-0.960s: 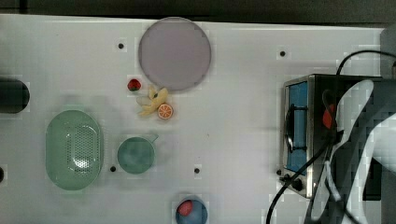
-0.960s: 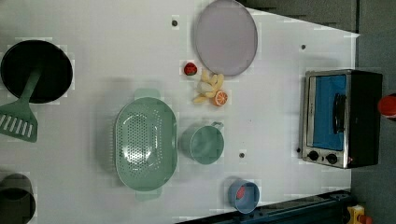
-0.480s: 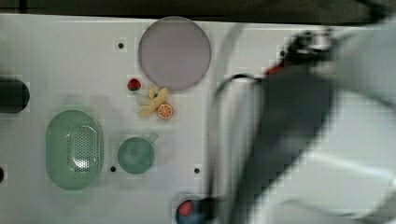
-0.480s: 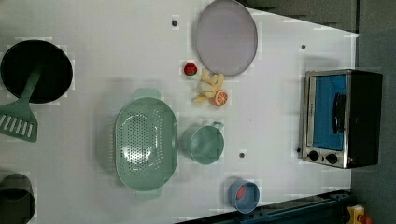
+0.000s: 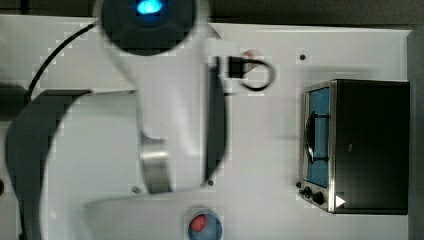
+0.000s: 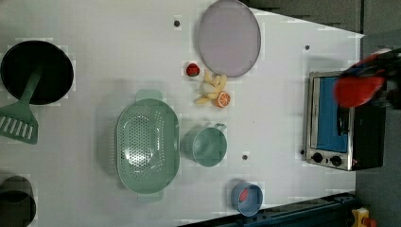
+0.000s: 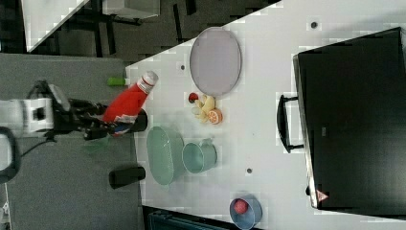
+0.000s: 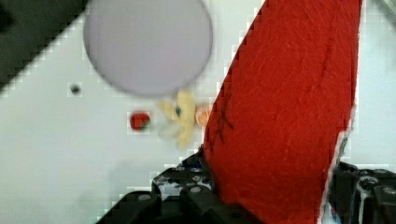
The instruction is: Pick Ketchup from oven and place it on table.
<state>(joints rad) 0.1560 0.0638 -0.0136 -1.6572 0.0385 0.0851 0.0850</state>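
Holding the ketchup (image 7: 125, 109) between its fingers, the gripper (image 7: 98, 120) sits at the right view's left, high above the table. The red bottle is tilted, with its white cap pointing up toward the right view's right and its labelled lower end inside the black fingers. In the wrist view the ketchup's red body (image 8: 285, 107) rises large out of the gripper (image 8: 261, 196), and the dark fingers (image 8: 187, 186) press on its lower part on both sides. In the left view the bottle appears as a blurred red shape (image 6: 357, 90) just above the oven (image 6: 338, 125), so it is lifted up and touches neither the oven nor the table.

The oven stands at the right view's right as a big black box (image 7: 354, 120) with its handle turned to the table's middle. In the left view its blue glass door is closed and two small knobs are below it.

On the table lie a lilac plate (image 6: 229, 37), a small strawberry (image 6: 192, 70), some banana pieces (image 6: 210, 87) with an orange slice (image 6: 223, 99) just beside them, a green colander (image 6: 147, 140), a green mug (image 6: 208, 145) and a blue bowl (image 6: 247, 198) with something red in it. At the left view's left sit a black pan (image 6: 37, 71) and a green spatula (image 6: 19, 123).

In the top view the white arm (image 5: 170, 115) covers much of the table.
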